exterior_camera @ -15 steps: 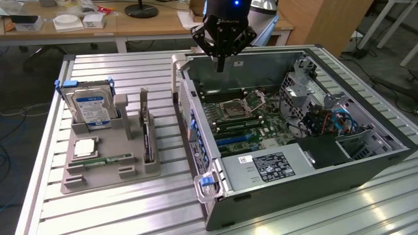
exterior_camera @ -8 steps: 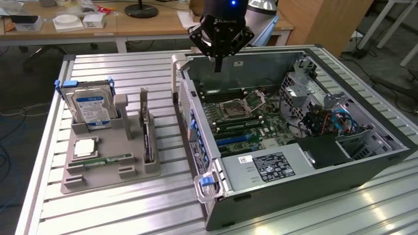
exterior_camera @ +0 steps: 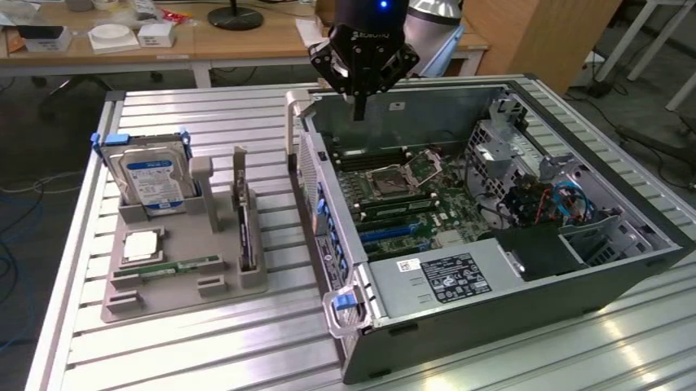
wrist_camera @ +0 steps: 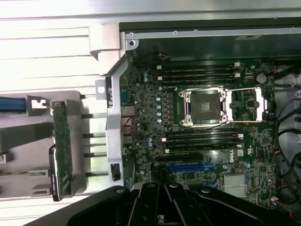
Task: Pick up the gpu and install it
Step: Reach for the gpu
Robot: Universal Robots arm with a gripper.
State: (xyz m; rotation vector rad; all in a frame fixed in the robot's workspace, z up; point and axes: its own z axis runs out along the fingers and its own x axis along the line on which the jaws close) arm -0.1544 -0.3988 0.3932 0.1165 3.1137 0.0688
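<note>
Gripper point(exterior_camera: 357, 112) hovers over open computer case point(exterior_camera: 490, 326), fingers drawn narrow, holding nothing; gpu point(exterior_camera: 247, 232) stands on edge in tray point(exterior_camera: 174, 287) on desk point(exterior_camera: 196, 354), well apart; pickup and install both left

My claw point(exterior_camera: 357, 110) hangs over the inside of the open computer case point(exterior_camera: 490, 326), fingers pressed together and gripping nothing. The gpu point(exterior_camera: 248, 238) stands on edge in a slot of the grey tray point(exterior_camera: 179, 300) at the exterior view's left, well apart from me, near the upright hard drive point(exterior_camera: 156, 181). Tray and case both sit on the slatted table point(exterior_camera: 218, 350)
</note>
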